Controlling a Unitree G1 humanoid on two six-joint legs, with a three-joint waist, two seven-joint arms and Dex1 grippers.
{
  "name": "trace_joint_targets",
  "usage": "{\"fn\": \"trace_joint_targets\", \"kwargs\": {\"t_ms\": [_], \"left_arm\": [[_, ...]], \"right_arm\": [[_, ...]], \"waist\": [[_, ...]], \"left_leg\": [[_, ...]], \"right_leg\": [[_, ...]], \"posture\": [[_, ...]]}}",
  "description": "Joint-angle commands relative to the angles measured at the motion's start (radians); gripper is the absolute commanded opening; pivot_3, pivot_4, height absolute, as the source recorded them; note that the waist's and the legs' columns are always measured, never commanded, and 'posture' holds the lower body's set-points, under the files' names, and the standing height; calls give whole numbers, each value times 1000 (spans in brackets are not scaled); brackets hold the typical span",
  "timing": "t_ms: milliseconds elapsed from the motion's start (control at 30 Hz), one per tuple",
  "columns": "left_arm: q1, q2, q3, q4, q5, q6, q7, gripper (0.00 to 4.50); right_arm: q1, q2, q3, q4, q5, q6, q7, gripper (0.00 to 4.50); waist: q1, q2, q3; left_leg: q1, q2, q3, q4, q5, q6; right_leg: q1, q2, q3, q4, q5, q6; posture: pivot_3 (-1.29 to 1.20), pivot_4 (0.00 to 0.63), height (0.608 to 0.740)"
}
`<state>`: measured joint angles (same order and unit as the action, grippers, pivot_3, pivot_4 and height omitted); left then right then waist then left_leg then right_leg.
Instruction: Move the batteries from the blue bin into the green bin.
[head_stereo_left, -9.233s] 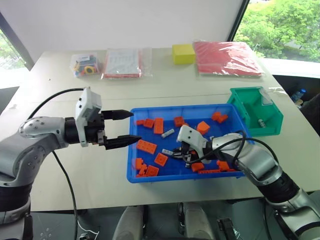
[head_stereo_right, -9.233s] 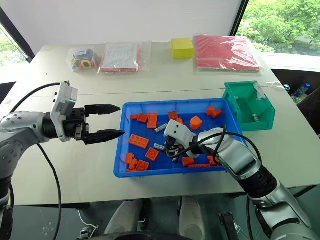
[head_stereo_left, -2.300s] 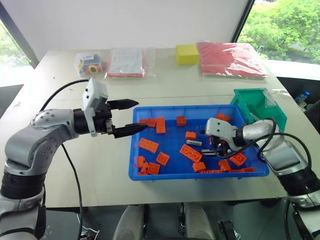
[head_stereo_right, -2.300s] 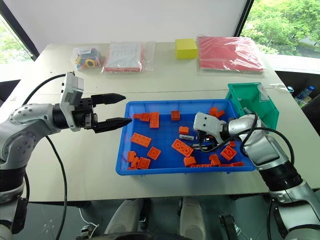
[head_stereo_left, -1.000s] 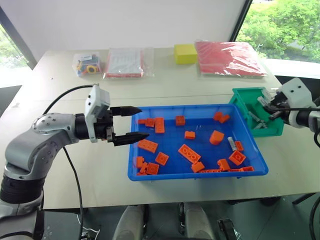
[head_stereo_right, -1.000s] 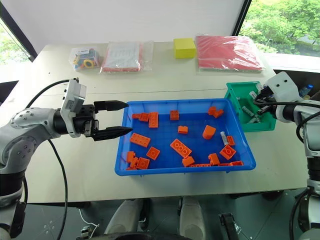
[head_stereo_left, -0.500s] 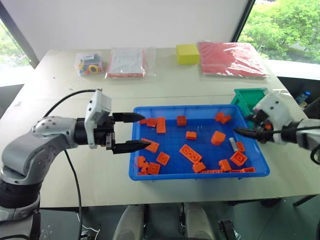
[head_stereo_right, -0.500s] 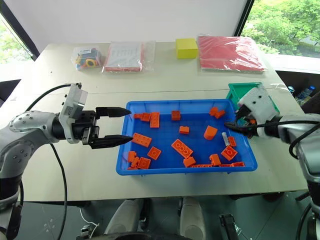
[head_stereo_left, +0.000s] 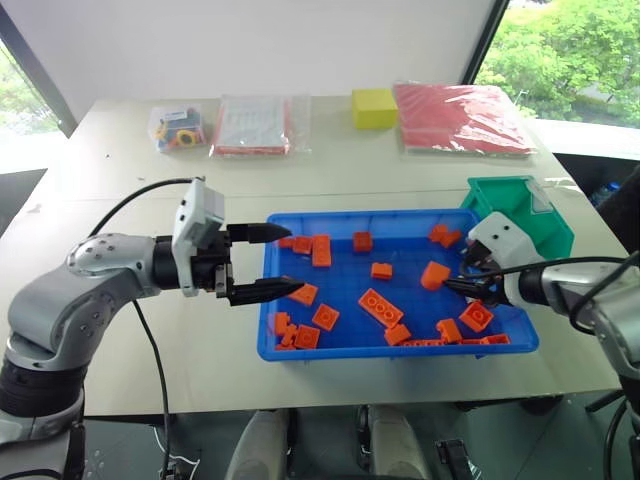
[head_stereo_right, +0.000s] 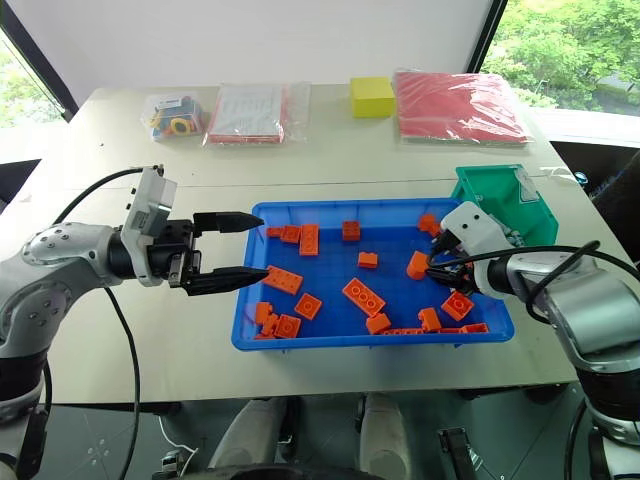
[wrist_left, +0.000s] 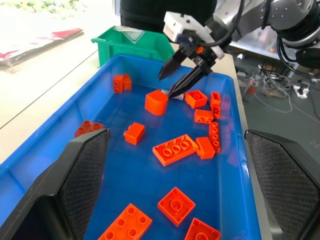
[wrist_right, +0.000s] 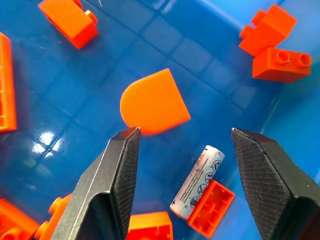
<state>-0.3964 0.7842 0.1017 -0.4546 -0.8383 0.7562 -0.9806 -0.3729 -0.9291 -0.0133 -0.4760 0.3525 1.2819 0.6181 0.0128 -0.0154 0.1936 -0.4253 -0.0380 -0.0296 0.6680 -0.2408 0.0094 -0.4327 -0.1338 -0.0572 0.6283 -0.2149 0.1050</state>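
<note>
The blue bin (head_stereo_left: 400, 351) lies in the middle of the table, scattered with orange bricks (head_stereo_left: 379, 307). One battery (wrist_right: 197, 181), a small silver cylinder, lies on the bin floor near its right end, beside a rounded orange piece (wrist_right: 153, 102). My right gripper (wrist_right: 185, 132) hangs open just above it, pointing down, one finger to either side. From the head camera the same right gripper (head_stereo_left: 456, 286) is low over the bin's right end. The green bin (head_stereo_left: 520, 205) stands just beyond the blue bin's right corner. My left gripper (head_stereo_left: 290, 260) is open and empty at the bin's left edge.
At the back of the table lie a yellow block (head_stereo_left: 372, 107), a red packet (head_stereo_left: 460, 115), a clear bag of printed sheets (head_stereo_left: 255, 125) and a bag of small coloured parts (head_stereo_left: 178, 128). Bare tabletop lies between them and the bins.
My right gripper has swung left from the green bin and sunk into the blue bin's right end, its fingers wider apart. The left arm has stayed put.
</note>
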Motion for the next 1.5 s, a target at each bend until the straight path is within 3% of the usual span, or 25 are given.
{"fn": "trace_joint_targets", "kwargs": {"t_ms": [33, 200, 433, 833, 867, 967, 1500], "left_arm": [[1, 0, 24, -34, -14, -12, 12, 4500], [10, 2, 32, -44, -20, -11, 26, 4500], [23, 5, 42, -54, -28, -8, 38, 4500], [6, -10, 18, -37, -25, -21, 44, 4500], [1, -13, 15, -32, -24, -23, 42, 4500], [-5, -21, 6, -27, -19, -27, 40, 4500], [-23, -48, 2, -13, -3, -43, 38, 4500]], "right_arm": [[-26, 9, 35, 9, -22, 24, -42, 2918], [-44, 41, 59, -5, -43, 69, -110, 2918], [-50, 144, -20, -126, -21, 316, -191, 2918], [46, 184, -123, -233, -10, 332, -287, 2918], [63, 199, -130, -241, -12, 332, -302, 3444], [91, 222, -142, -247, -17, 332, -329, 4481], [83, 394, -109, -121, -54, 332, -465, 4481]], "waist": [[0, 0, 0], [0, 0, 0], [0, 0, 0], [0, 0, 0], [1, 0, 0], [4, 0, 0], [0, -3, -2]], "left_leg": [[0, 0, 0, 0, 0, 0], [0, 0, 0, 0, 0, 0], [0, 0, 0, 0, 0, 0], [0, 0, 0, 0, 0, 0], [0, 0, 0, 0, 0, 0], [0, 0, 0, 0, 0, 0], [2, 0, -1, 0, 0, 0]], "right_leg": [[0, 0, 0, 0, 0, 0], [0, 0, 0, 0, 0, 0], [0, 0, 0, 0, 0, 0], [0, 0, 0, 0, 0, 0], [0, 0, 0, 0, 0, 0], [0, 0, 0, 0, 0, 0], [2, 1, 0, 0, 0, 0]], "posture": [[0, 150, 692], [0, 150, 692], [0, 150, 692], [0, 150, 692], [0, 150, 692], [0, 150, 692], [0, 150, 692]]}}
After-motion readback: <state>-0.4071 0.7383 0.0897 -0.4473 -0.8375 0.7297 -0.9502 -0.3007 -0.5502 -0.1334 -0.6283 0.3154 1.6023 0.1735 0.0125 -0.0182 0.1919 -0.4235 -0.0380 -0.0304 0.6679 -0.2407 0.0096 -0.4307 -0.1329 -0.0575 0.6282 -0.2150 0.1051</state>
